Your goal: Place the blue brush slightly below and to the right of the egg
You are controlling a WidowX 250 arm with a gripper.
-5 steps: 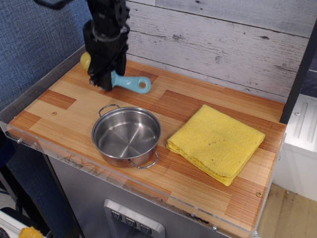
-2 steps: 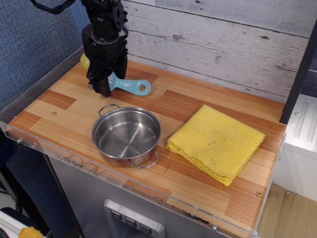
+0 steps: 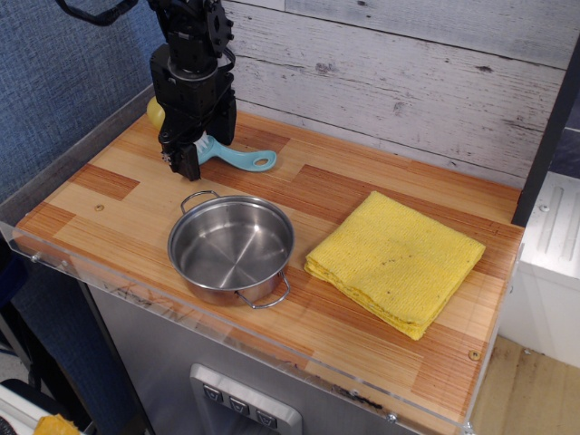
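Observation:
The blue brush [image 3: 246,159] lies on the wooden counter at the back left. Its handle with the oval hole points right, and its head with white bristles sits between my fingers. My gripper [image 3: 198,149] is low over the brush head; the jaws stand slightly apart around it and look open. The pale-yellow egg [image 3: 155,112] shows just behind and to the left of the gripper, mostly hidden by it. The brush lies below and to the right of the egg.
A steel pot [image 3: 232,247] with two handles stands at the front, just below the brush. A folded yellow cloth [image 3: 395,259] lies to the right. A wood-plank wall runs along the back, and a blue wall is on the left.
The gripper lowered the brush toward the counter. In the last moment the jaws widened a little and the handle settled flatter on the wood.

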